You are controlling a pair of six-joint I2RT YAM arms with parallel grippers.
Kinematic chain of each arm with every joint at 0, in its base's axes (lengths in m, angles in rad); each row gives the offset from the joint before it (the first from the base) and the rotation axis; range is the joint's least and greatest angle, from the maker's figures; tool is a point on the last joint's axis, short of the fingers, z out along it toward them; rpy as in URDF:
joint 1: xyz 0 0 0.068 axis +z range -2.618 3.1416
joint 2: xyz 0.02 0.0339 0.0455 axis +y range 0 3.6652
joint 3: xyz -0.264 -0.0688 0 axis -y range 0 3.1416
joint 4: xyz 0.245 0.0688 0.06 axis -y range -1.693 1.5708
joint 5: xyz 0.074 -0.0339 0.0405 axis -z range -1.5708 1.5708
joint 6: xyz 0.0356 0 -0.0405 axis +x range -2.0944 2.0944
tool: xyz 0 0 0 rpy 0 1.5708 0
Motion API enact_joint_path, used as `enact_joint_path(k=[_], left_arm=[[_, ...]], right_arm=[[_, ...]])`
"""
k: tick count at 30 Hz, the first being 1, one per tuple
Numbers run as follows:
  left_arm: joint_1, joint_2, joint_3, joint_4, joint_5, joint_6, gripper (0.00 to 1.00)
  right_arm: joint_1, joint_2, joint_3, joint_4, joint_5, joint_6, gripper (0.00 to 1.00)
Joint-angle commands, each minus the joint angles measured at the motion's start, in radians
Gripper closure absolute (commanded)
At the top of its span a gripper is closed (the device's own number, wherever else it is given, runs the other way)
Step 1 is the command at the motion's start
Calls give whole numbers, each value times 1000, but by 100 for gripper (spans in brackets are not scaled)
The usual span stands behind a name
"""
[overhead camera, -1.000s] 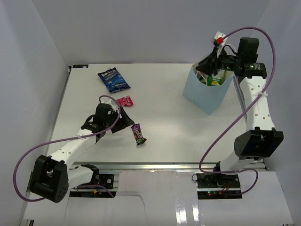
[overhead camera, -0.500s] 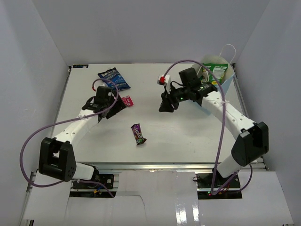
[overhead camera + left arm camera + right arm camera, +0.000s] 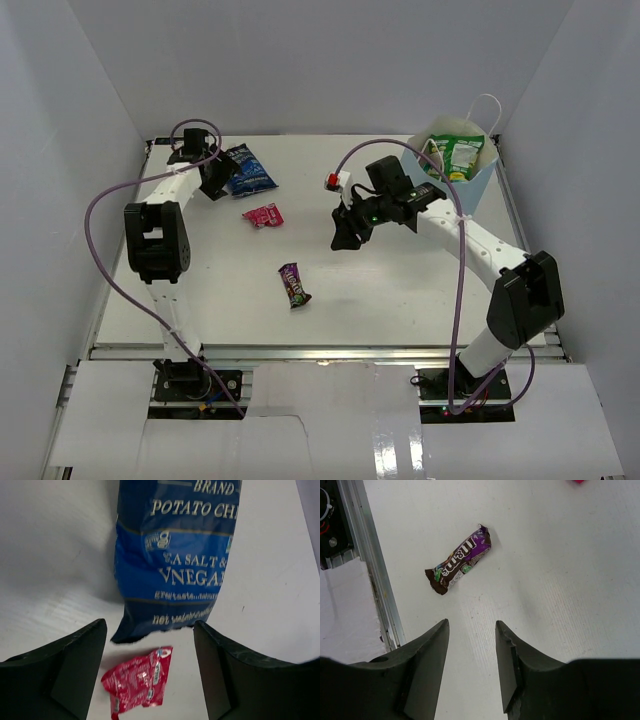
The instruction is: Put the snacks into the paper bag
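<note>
The dark blue bag (image 3: 246, 169) lies at the back left of the table. My left gripper (image 3: 214, 182) is open and empty just left of it. In the left wrist view the dark blue bag (image 3: 175, 555) fills the top, the pink packet (image 3: 137, 680) lies between my open fingers, and the gripper (image 3: 150, 624) hangs above both. The pink packet (image 3: 263, 215) and the dark purple candy bar (image 3: 294, 285) lie mid-table. My right gripper (image 3: 343, 232) is open and empty above the table, with the candy bar (image 3: 460, 562) ahead of it (image 3: 471, 624). The paper bag (image 3: 478, 183) stands at the back right, with a green packet (image 3: 457, 155) in it.
White walls enclose the table on the left, back and right. A metal rail (image 3: 375, 590) runs along the table's near edge. The right arm's purple cable (image 3: 460, 280) loops over the right half of the table.
My right gripper has come out of the paper bag and moved to mid-table, near the candy bar. My left gripper has swung from beside the pink packet to the dark blue bag.
</note>
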Motion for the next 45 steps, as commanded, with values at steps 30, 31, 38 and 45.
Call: enact_joint_path(k=[30, 31, 38, 45], left_arm=[[48, 252, 221, 28, 302, 122, 82], [48, 241, 207, 40, 308, 126, 90], [48, 88, 19, 195, 383, 157, 100], [48, -99, -212, 329, 598, 146, 100]], right_arm=[[-46, 4, 69, 0, -73, -48, 50], [-46, 3, 70, 0, -75, -51, 50], [-46, -10, 72, -11, -101, -72, 50], [-45, 5, 81, -20, -151, -137, 50]])
